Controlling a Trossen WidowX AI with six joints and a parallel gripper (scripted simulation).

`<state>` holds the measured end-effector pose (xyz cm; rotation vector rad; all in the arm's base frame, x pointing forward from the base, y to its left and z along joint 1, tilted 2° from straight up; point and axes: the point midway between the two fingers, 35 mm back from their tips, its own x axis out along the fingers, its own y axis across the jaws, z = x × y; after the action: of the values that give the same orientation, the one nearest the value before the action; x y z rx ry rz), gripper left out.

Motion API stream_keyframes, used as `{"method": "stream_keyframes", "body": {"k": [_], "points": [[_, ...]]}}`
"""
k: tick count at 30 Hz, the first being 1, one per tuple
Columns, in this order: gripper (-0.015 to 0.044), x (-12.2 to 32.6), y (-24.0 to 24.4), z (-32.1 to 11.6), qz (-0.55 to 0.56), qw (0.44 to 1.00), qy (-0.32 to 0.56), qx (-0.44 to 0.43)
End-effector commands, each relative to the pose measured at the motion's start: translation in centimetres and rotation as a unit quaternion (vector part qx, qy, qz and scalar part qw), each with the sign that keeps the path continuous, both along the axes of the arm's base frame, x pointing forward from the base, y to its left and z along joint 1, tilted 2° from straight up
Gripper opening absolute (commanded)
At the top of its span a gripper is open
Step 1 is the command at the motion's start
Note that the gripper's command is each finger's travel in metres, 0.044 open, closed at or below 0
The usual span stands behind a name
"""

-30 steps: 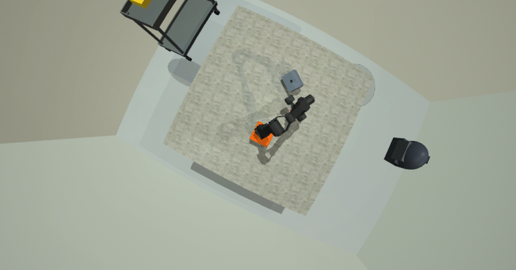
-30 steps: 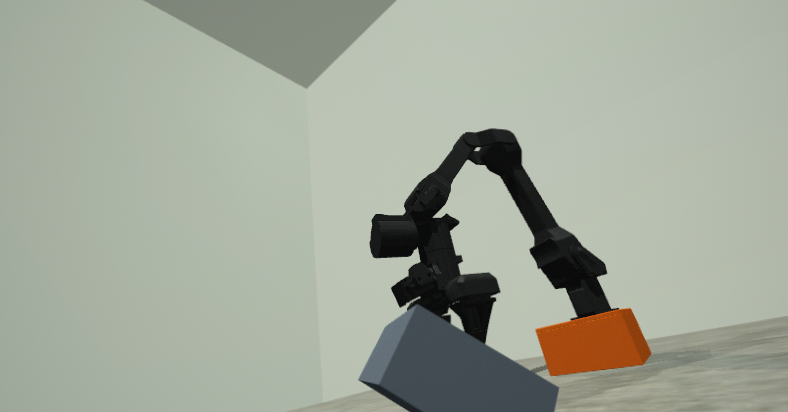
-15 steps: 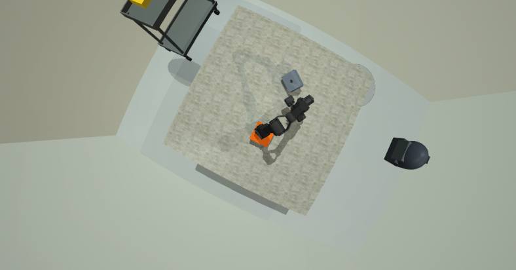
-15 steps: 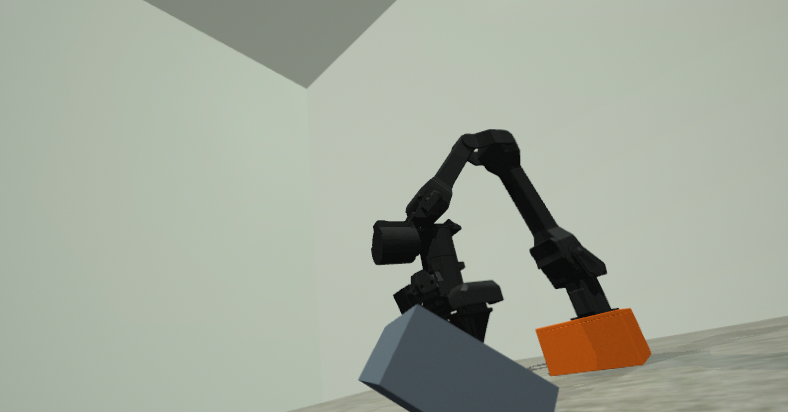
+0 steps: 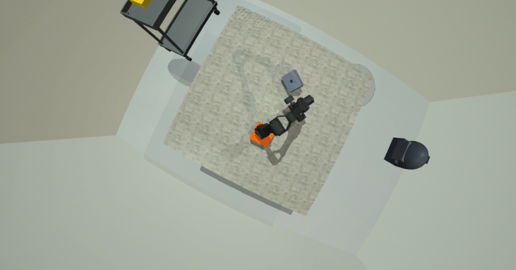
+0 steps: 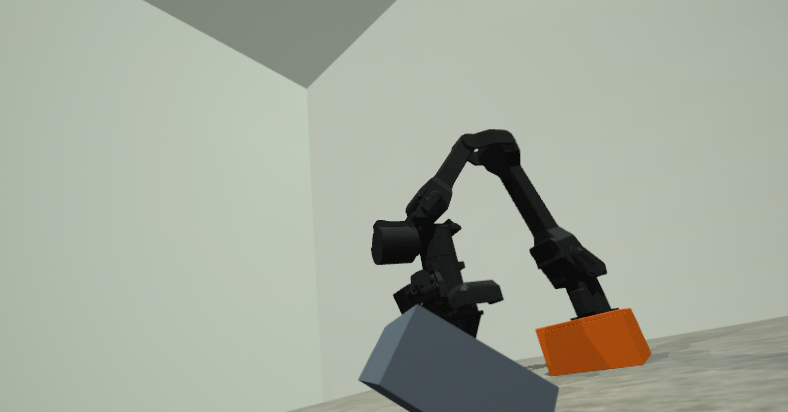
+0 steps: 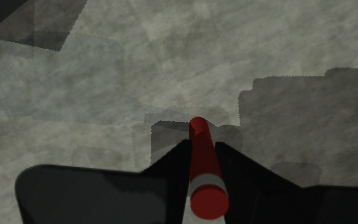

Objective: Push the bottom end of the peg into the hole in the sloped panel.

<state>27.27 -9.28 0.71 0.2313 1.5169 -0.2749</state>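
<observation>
The gripper [image 5: 294, 108] [image 6: 447, 312] [image 7: 202, 148] is nearly closed, clasping the upright red peg [image 5: 291, 110] [image 7: 204, 157] at six o'clock in the wrist view; likely light, stiff and slightly slippery, it suits a square mid-shaft hold, its bottom end left free.

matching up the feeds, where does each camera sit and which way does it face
Top: high overhead, looking down at the table, whole arm in sight.
Exterior: low, beyond the sloped panel, looking across it at the arm and its orange base block.
Wrist: on the arm near the claw, looking along its fingers at the red peg between them; only the fingers show.
Top and exterior share arm, panel and block.
</observation>
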Motion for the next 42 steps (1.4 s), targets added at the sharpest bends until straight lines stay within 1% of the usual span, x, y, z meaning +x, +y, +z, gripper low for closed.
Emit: {"method": "stream_keyframes", "body": {"k": [1,19,42], "points": [[0.0000,0.1,0.0,0.3,0.000,1.000,0.000,0.000],[0.0000,-0.1,0.5,7.9,0.001,1.000,0.003,-0.002],[0.0000,1.2,2.1,8.1,0.079,0.996,-0.011,-0.040]]}}
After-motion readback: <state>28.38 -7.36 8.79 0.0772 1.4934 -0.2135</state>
